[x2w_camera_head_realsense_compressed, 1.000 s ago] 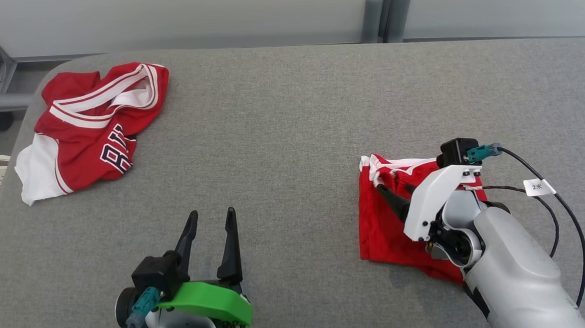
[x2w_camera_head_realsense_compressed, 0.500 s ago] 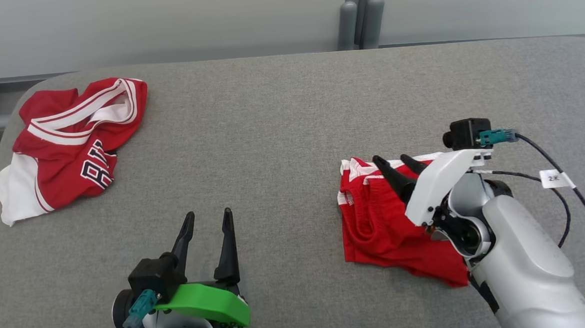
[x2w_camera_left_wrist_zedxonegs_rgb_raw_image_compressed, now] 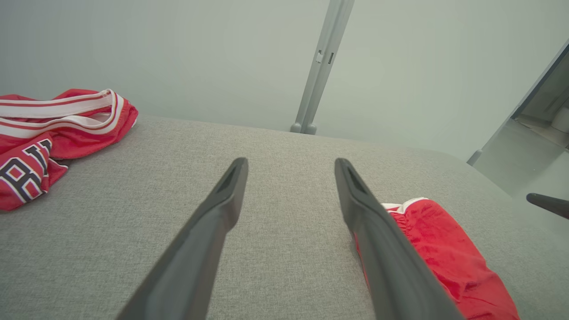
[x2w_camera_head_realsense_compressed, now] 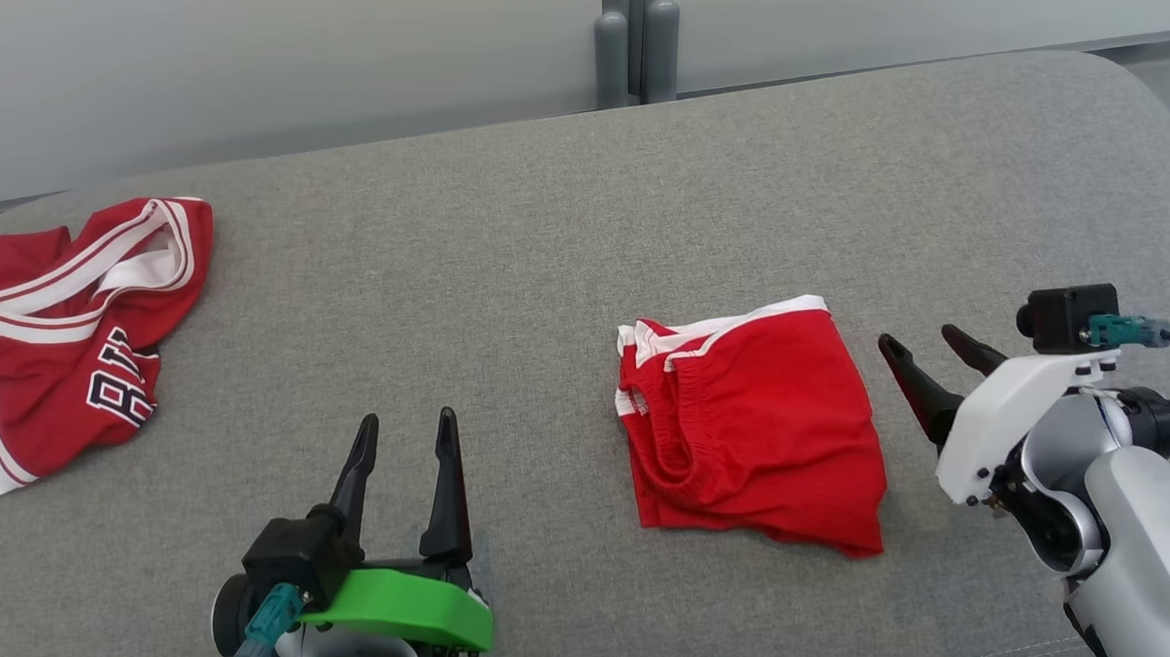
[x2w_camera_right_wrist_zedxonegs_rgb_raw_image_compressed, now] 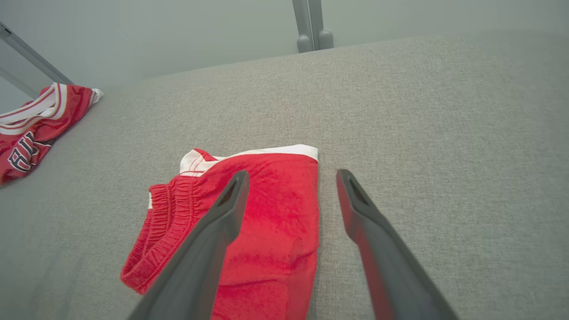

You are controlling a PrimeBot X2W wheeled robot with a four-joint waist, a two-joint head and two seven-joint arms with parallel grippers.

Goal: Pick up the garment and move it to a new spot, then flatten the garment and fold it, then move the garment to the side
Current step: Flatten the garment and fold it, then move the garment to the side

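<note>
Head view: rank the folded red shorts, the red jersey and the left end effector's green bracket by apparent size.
1-2. folded red shorts and red jersey: about alike; the jersey is cut by the frame edge, so unranked.
3. green bracket, clearly smallest.

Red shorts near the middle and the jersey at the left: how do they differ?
The shorts lie folded into a flat block; the jersey lies crumpled. The shorts are plain red with white trim; the jersey carries dark lettering and a white panel. Both are red, on the grey table.
</note>
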